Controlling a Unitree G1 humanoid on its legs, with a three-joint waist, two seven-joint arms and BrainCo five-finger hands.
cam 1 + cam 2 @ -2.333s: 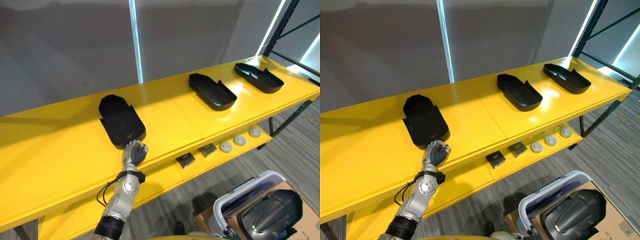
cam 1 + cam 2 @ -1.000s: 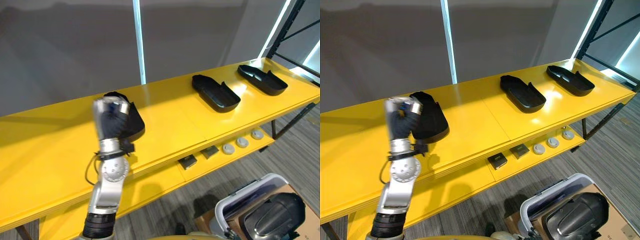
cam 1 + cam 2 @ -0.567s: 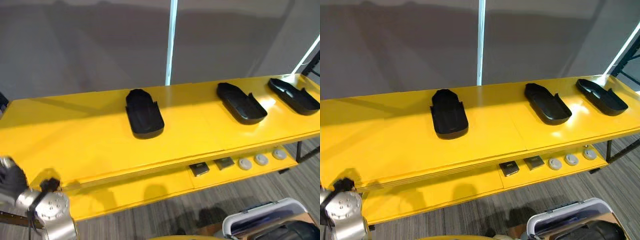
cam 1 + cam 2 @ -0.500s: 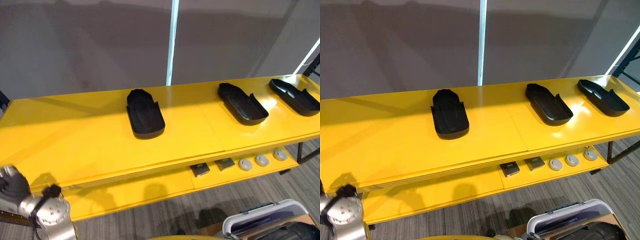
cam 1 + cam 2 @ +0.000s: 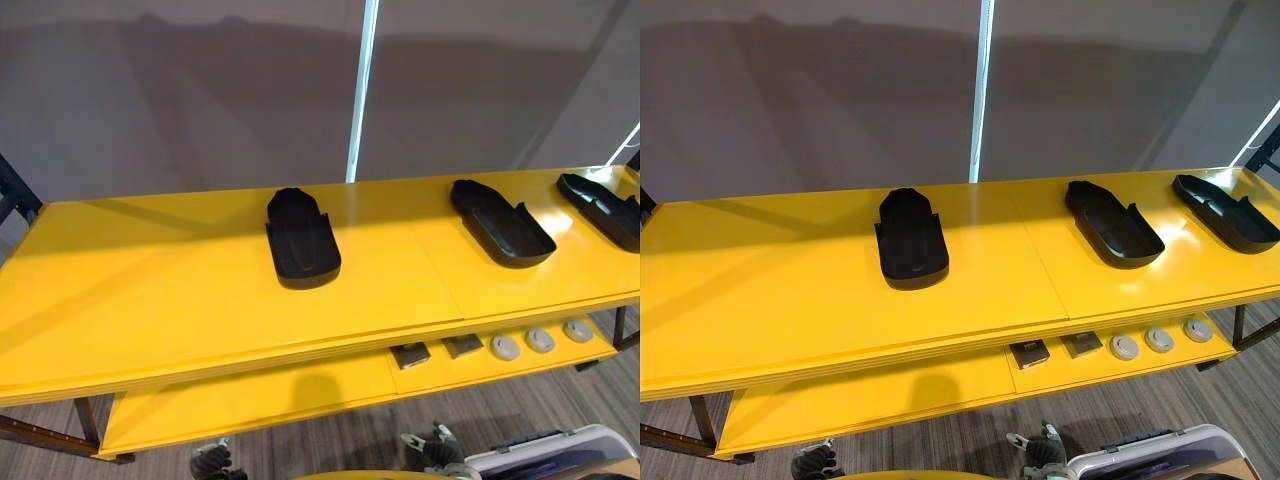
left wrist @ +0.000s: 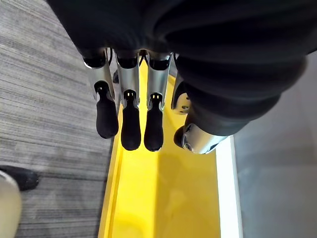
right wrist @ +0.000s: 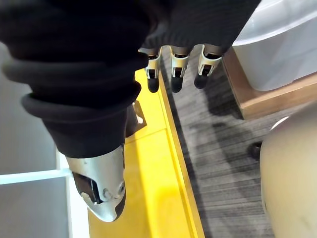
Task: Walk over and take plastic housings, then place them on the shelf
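Three black plastic housings lie along the top of the yellow shelf (image 5: 150, 300): one in the middle (image 5: 303, 240), a second to its right (image 5: 502, 222), and a third at the far right edge (image 5: 605, 210). No hand touches them. My left hand (image 5: 210, 462) hangs low, below the shelf's front edge. In its wrist view the left hand (image 6: 131, 124) has its fingers stretched and holds nothing. My right hand (image 5: 432, 450) hangs low on the right. Its wrist view shows the right hand (image 7: 177, 74) with straight fingers and nothing in it.
The lower yellow shelf (image 5: 250, 400) carries two small dark blocks (image 5: 410, 354) and three round grey discs (image 5: 540, 340). A white bin (image 5: 560, 462) stands on cardboard on the grey carpet at the lower right. A grey wall backs the shelf.
My left hand has come down from in front of the middle housing to below the shelf, and its fingers have straightened. The view has swung, so the whole shelf looks shifted.
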